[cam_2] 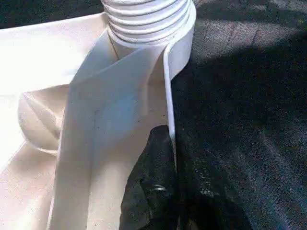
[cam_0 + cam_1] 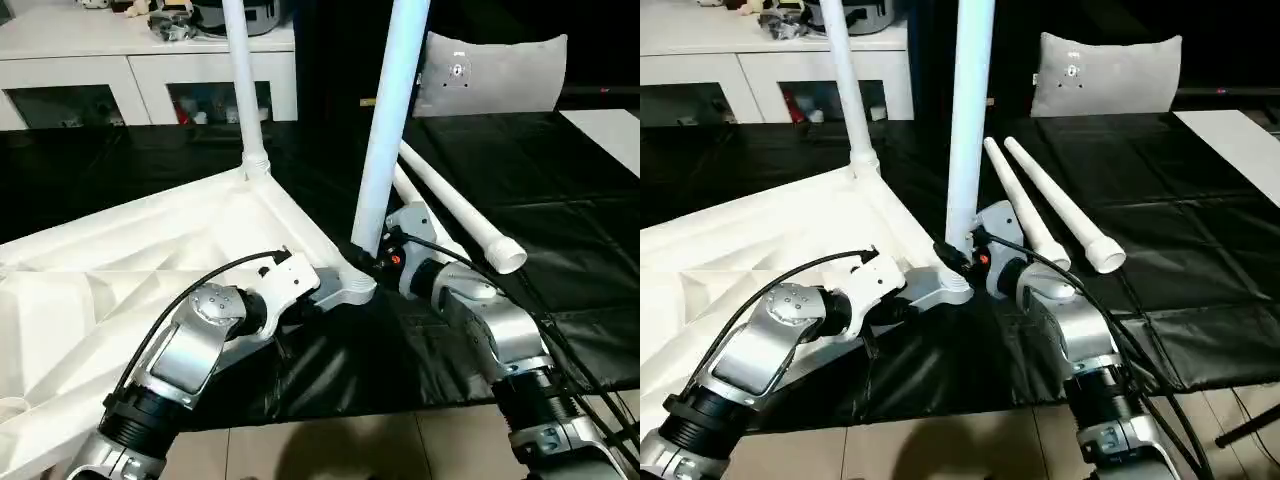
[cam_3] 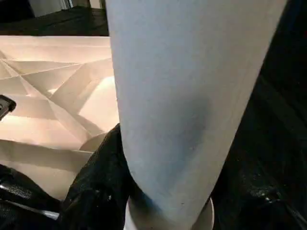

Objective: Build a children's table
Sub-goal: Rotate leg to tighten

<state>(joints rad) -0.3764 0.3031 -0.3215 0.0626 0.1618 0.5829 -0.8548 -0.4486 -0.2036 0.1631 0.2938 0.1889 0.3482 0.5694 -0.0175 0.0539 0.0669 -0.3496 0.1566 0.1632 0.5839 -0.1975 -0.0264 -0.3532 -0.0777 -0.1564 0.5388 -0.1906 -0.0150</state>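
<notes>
The white tabletop (image 2: 120, 270) lies upside down on a black mat, ribbed underside up. One leg (image 2: 243, 90) stands upright in the far corner socket. A second leg (image 2: 390, 120) stands in the near corner socket (image 2: 352, 288). My right gripper (image 2: 962, 255) is shut on this leg just above the socket; one black finger (image 3: 96, 187) presses against the tube (image 3: 192, 105). My left gripper (image 2: 325, 290) is shut on the tabletop's rim beside that socket, with a finger (image 1: 153, 182) against the rim wall (image 1: 168, 96). Two loose legs (image 2: 1060, 205) lie side by side on the mat to the right.
A white cabinet (image 2: 150, 70) with clutter on top stands behind the mat. A grey cushion (image 2: 495, 70) leans at the back right, and a white panel (image 2: 610, 130) lies at the far right. Tiled floor (image 2: 330, 450) starts at the mat's near edge.
</notes>
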